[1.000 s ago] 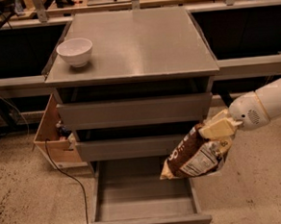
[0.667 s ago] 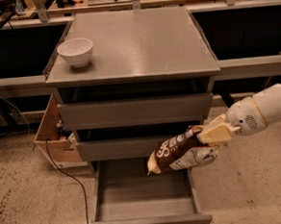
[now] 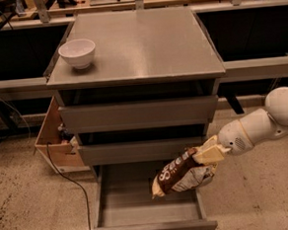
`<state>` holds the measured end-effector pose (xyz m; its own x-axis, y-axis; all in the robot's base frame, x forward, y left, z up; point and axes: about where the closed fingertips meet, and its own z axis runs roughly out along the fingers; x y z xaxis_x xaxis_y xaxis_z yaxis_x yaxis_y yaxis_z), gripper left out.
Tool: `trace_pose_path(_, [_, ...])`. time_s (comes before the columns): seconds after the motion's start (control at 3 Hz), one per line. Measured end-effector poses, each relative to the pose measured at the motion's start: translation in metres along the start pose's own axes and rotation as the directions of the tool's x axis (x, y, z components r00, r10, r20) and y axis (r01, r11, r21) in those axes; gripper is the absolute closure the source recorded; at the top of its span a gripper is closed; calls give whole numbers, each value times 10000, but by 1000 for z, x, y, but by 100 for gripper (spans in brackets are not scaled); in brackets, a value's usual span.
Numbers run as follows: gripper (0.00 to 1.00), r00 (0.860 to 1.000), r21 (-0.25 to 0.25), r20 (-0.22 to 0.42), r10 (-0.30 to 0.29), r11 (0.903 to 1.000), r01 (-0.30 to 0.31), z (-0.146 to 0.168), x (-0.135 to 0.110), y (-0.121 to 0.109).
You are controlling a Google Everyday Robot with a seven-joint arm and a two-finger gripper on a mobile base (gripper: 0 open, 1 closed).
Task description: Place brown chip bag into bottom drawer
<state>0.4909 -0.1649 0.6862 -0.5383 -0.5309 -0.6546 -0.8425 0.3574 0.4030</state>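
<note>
**Bag held above the open drawer**

The brown chip bag is clamped at its upper end by the end effector, so it hangs slanted below and beside it, over the tray. The bottom drawer, underneath the end effector, is pulled out to receive the bag. Lowering it further seems the next step. A white bowl is left far above on the cabinet surface.

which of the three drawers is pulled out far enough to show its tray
The bottom drawer, the lowest one: its bare tray shows, while the two drawers above show only fronts. The gripper holds the brown chip bag over it.
</note>
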Motion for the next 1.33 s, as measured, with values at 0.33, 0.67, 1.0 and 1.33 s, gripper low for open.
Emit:
trace_pose_path(0.33, [100,10000,0,0,0,10000,0,0,0,0])
trace_pose_path(0.67, [100,9995,-143,94,308,9994,-307,15,10,-14])
trace_pose_path(1.0, [100,9965,-493,271,786,9958,-772,55,27,-46])
trace_pose_path(1.33, [100,9937,-559,391,1050,9931,-1028,99,45,-81])
